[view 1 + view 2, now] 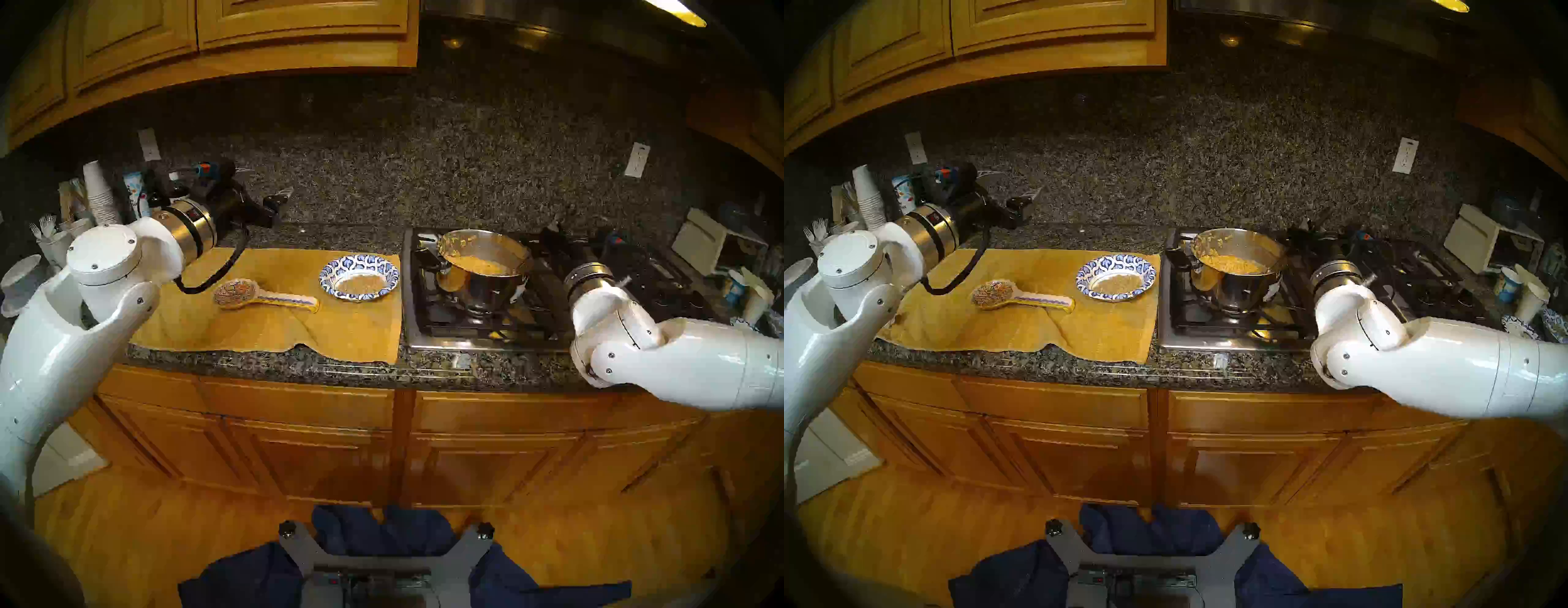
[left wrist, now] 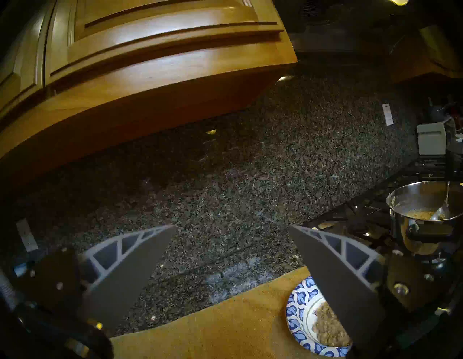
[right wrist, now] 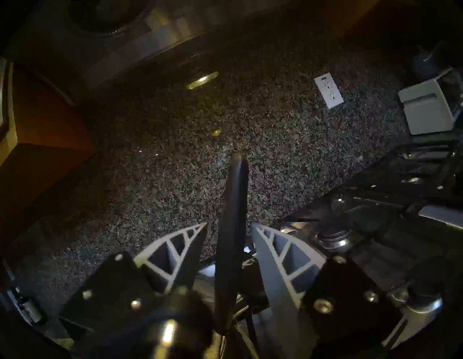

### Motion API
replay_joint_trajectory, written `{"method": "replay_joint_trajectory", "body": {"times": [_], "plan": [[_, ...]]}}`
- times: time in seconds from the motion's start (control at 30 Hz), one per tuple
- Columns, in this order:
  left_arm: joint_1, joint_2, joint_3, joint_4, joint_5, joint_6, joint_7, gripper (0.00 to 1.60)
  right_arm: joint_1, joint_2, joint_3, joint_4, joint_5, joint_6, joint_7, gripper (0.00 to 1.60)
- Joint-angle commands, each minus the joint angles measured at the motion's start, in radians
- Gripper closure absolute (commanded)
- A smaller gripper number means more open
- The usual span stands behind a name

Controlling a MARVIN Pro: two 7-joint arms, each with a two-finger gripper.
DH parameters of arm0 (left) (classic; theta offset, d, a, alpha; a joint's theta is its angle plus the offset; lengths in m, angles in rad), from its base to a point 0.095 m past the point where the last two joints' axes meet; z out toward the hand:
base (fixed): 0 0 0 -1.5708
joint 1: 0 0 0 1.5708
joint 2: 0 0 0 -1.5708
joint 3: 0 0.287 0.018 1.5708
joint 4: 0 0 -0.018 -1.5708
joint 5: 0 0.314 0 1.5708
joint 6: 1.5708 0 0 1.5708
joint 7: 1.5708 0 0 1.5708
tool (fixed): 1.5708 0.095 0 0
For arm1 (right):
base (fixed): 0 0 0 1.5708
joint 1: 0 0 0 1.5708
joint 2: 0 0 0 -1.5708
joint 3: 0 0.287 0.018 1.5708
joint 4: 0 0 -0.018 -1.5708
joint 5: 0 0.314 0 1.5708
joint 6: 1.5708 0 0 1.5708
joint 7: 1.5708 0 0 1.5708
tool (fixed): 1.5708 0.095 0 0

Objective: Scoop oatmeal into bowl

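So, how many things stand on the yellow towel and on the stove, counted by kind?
Bowl with oatmeal: 1
Painted spoon rest: 1
Steel pot on the stove: 1
Total: 3, with two of them on the yellow towel.

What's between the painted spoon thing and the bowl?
Nothing; only bare yellow towel lies between the spoon rest and the bowl, per the head views.
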Motion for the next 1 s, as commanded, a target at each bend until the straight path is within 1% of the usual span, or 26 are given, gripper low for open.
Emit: {"method": "replay_joint_trajectory", "body": {"times": [0.0, 0.1, 0.13, 0.23, 0.43, 0.57, 0.73, 0.8, 0.83, 0.87, 0.97], "plan": [[-0.033, -0.002, -0.025, -0.011, 0.000, -0.016, 0.002, 0.00, 0.046, 0.009, 0.042, 0.015, -0.015, -0.019, 0.000, 0.55], [-0.032, -0.001, -0.025, -0.011, 0.000, -0.016, 0.002, 0.00, 0.062, 0.012, 0.056, 0.021, -0.016, -0.023, 0.002, 0.48], [-0.032, -0.001, -0.025, -0.011, 0.000, -0.015, 0.002, 0.00, 0.068, 0.013, 0.062, 0.024, -0.016, -0.023, 0.003, 0.38], [-0.032, -0.001, -0.024, -0.011, 0.000, -0.015, 0.002, 0.00, 0.086, 0.017, 0.078, 0.032, -0.017, -0.020, 0.005, 0.30], [-0.031, -0.001, -0.024, -0.012, 0.000, -0.014, 0.002, 0.00, 0.111, 0.033, 0.109, 0.050, -0.015, -0.034, 0.002, 0.29], [-0.031, 0.000, -0.024, -0.012, 0.000, -0.014, 0.002, 0.00, 0.131, 0.063, 0.135, 0.047, -0.008, -0.049, -0.005, 0.28], [-0.031, 0.000, -0.024, -0.012, 0.000, -0.014, 0.002, 0.00, 0.151, 0.117, 0.169, 0.019, 0.004, -0.088, -0.007, 0.30], [-0.031, 0.000, -0.024, -0.012, 0.000, -0.013, 0.003, 0.00, 0.156, 0.133, 0.184, 0.003, 0.018, -0.119, -0.002, 0.26], [-0.030, 0.000, -0.024, -0.012, 0.000, -0.013, 0.003, 0.00, 0.159, 0.141, 0.194, -0.008, 0.023, -0.143, 0.004, 0.20], [-0.030, 0.000, -0.024, -0.012, 0.000, -0.013, 0.003, 0.00, 0.162, 0.152, 0.204, -0.020, 0.027, -0.146, 0.008, 0.00], [-0.031, 0.000, -0.024, -0.012, 0.000, -0.014, 0.002, 0.00, 0.156, 0.164, 0.213, -0.034, 0.044, -0.146, 0.015, 0.00]]}}
